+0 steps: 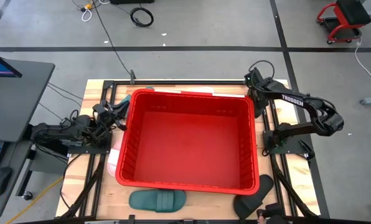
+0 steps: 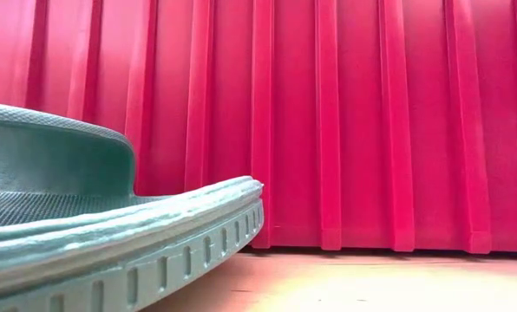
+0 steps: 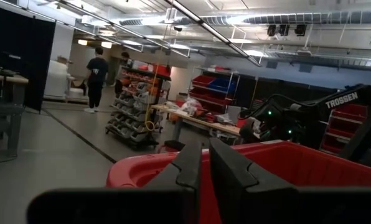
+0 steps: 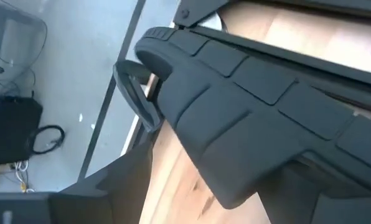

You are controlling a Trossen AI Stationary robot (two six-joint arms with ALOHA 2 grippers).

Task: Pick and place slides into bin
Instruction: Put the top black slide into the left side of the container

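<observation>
The bin (image 1: 188, 140) sits mid-table; two slides lie before its near wall, one (image 1: 157, 200) left, one (image 1: 254, 199) right.

A large industrial workshop or robotics lab. Exposed ducts (image 3: 310, 17) and strip lights run along the ceiling over a grey concrete floor (image 3: 61, 149). Metal shelving racks (image 3: 131, 102) hold red and blue storage bins, a cluttered workbench (image 3: 192, 118) stands nearby, and two people (image 3: 97, 74) stand in the distance.

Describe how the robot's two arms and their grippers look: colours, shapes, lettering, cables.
Both arms are dark, near-black, jointed links. The right arm bears white TROSSEN lettering along one link. The left arm trails black cables. The left gripper has two flat, angular black fingers. Green indicator lights glow on the right arm in the left wrist view.
</observation>
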